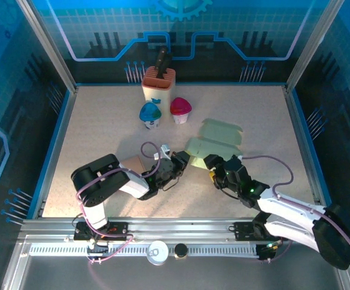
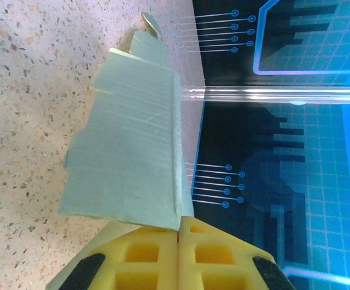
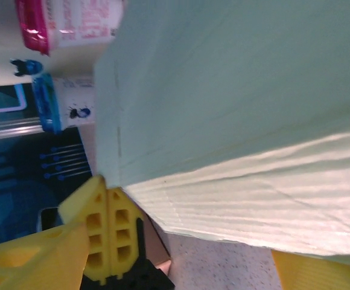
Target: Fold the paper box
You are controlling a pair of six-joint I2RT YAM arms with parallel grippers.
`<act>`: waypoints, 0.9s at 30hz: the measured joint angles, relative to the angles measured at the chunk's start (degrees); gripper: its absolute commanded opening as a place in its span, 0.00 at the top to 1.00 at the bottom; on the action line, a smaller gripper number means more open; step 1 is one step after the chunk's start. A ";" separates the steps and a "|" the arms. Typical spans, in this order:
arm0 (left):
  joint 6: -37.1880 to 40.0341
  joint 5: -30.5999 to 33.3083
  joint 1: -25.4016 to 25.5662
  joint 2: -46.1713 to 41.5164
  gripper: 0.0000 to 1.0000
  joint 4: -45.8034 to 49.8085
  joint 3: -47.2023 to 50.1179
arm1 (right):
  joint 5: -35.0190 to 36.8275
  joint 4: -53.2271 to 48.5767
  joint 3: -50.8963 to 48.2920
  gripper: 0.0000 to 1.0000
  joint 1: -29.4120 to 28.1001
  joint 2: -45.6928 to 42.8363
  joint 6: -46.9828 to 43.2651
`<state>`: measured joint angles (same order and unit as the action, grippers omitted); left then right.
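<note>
Pale green paper box (image 1: pixel 216 140) lying on table (image 1: pixel 96 127), right of centre, just ahead of both arms. Left hand (image 1: pixel 180 161) clamped on box's left corner, yellow pads together. Right hand (image 1: pixel 213 165) spread apart, straddling box's near edge. Pink cup (image 1: pixel 180 109) and blue cup (image 1: pixel 150 113) behind; label print too blurred to read.

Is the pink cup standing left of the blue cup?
No, the pink cup stands to the right of the blue cup.

A robot lab cell — aluminium frame posts (image 1: pixel 49 48) and blue circuit-print panels (image 1: pixel 223 30) wall in a speckled tabletop (image 1: pixel 102 121).
</note>
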<state>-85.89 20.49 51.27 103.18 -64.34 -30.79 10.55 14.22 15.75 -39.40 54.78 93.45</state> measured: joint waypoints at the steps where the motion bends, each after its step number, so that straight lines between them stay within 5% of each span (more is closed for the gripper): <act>1: -0.22 0.28 0.09 -0.07 1.00 0.00 0.00 | 0.04 0.00 0.00 0.34 0.57 -0.85 -0.20; 12: -0.85 0.83 1.11 -0.50 1.00 0.22 -0.31 | -0.11 -0.15 0.44 0.71 3.28 -3.15 -1.90; 27: -0.81 0.96 1.75 -1.44 1.00 1.01 -0.66 | -2.49 0.00 3.02 0.96 8.31 -1.22 -4.79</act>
<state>-86.70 21.45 53.01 101.73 -63.33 -31.44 8.05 14.22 18.76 -31.09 53.56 88.66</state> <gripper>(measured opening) 0.052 0.075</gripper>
